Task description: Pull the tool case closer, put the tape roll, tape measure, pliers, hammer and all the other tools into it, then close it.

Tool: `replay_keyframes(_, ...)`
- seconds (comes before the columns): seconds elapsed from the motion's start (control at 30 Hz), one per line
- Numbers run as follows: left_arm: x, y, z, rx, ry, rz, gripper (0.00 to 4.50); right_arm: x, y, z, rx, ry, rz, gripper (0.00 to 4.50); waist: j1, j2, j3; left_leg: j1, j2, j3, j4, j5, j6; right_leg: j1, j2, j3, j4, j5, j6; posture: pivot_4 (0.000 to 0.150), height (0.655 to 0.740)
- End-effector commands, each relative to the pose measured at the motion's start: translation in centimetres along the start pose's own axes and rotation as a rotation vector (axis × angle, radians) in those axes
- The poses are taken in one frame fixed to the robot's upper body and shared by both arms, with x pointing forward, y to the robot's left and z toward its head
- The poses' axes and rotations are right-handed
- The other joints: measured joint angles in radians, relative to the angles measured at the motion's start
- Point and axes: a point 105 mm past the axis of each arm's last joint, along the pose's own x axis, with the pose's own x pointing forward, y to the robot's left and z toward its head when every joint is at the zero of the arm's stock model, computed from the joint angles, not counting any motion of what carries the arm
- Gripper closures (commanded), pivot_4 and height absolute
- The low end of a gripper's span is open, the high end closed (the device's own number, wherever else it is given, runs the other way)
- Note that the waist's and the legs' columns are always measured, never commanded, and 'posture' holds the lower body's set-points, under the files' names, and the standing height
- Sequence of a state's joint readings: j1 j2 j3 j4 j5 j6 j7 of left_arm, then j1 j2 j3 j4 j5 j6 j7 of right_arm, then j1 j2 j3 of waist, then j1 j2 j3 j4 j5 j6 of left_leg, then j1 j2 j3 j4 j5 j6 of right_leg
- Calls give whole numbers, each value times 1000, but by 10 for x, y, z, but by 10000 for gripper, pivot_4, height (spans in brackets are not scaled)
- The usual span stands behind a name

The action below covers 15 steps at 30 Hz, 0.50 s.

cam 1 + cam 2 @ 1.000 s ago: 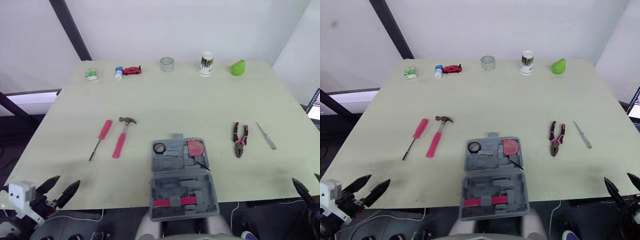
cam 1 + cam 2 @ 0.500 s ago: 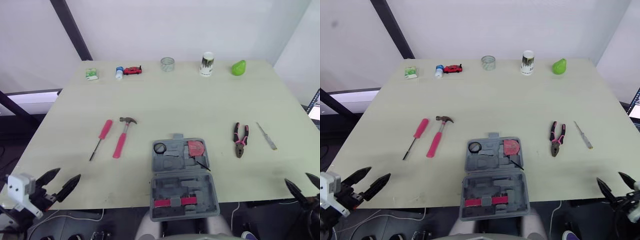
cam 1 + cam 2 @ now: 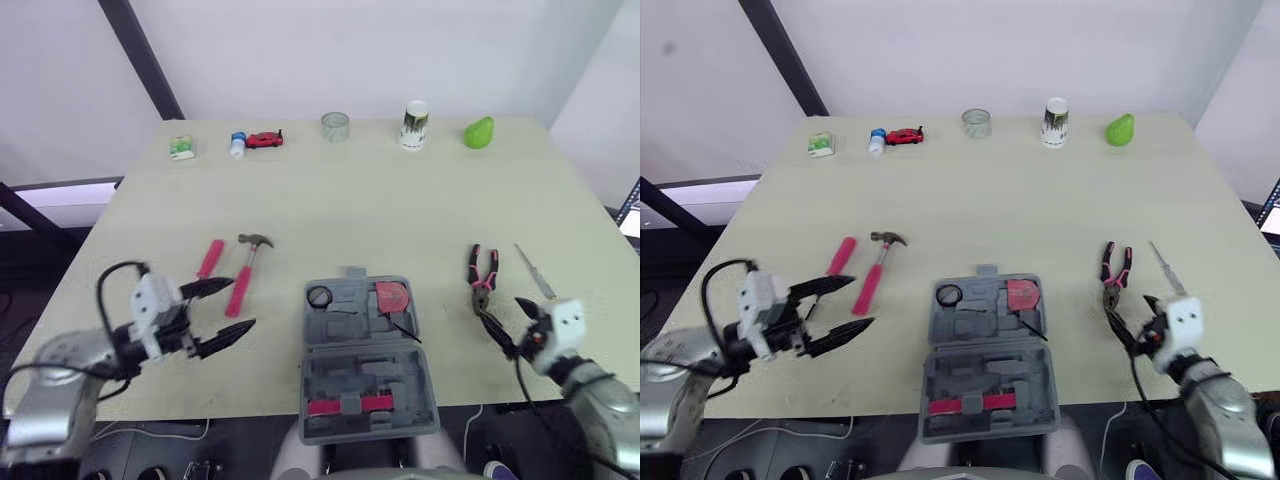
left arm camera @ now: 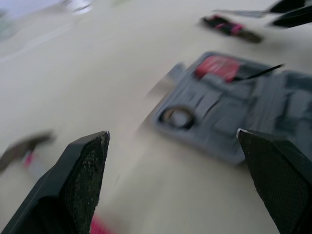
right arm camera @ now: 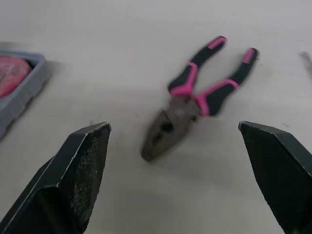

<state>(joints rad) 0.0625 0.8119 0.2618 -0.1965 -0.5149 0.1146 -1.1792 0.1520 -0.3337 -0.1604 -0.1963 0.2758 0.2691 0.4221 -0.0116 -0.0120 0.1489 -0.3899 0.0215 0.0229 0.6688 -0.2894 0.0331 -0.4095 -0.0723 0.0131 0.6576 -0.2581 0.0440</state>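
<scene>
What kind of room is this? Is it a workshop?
Probably a robot test room rather than a real workshop. A pale table stands against a plain white wall. A hammer, pliers and an open tool case are laid out neatly, with a toy car at the far edge.

Green packet [image 3: 181, 148], blue-capped bottle [image 3: 238, 145], red toy car [image 3: 264, 140], clear glass [image 3: 334, 126], printed cup [image 3: 413, 126], green pear [image 3: 478, 132]

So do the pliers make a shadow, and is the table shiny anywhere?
Right wrist view: the pliers lay a soft, dark shadow on the table, close beside their head. Left eye view: the light falls evenly over the table, with no bright glare spot, and any shadow by the hammer is too faint to make out.
</scene>
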Motion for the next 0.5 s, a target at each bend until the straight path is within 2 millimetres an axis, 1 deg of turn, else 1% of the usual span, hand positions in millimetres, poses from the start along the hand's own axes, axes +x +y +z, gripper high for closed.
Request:
replay_keyframes(0.03,12,-6,18,36,-36,-97,0,5,-3,6,-20,2,-88,843,-1,0,0,-1,0,0,0,0,0,-1,0,0,0,0,0,1500,7400)
replay_keyframes(0.2,27,-9,39,86,-76,-206,0,18,-1,10,2,5,-208,843,-3,0,0,-6,-1,-1,1,1,-2,-4,3,-3,0,2,4,1500,7400)
replay_keyframes(0.33,36,-15,54,112,-104,-292,0,28,2,12,59,5,-286,843,-4,0,0,-5,-1,-1,2,1,0,-3,14,-4,2,2,4,1500,7400)
replay_keyframes(0.5,41,-23,67,129,-130,-371,0,29,-6,4,131,47,-391,843,-3,0,1,-5,0,-1,4,1,0,-3,18,-3,4,2,4,1500,7400)
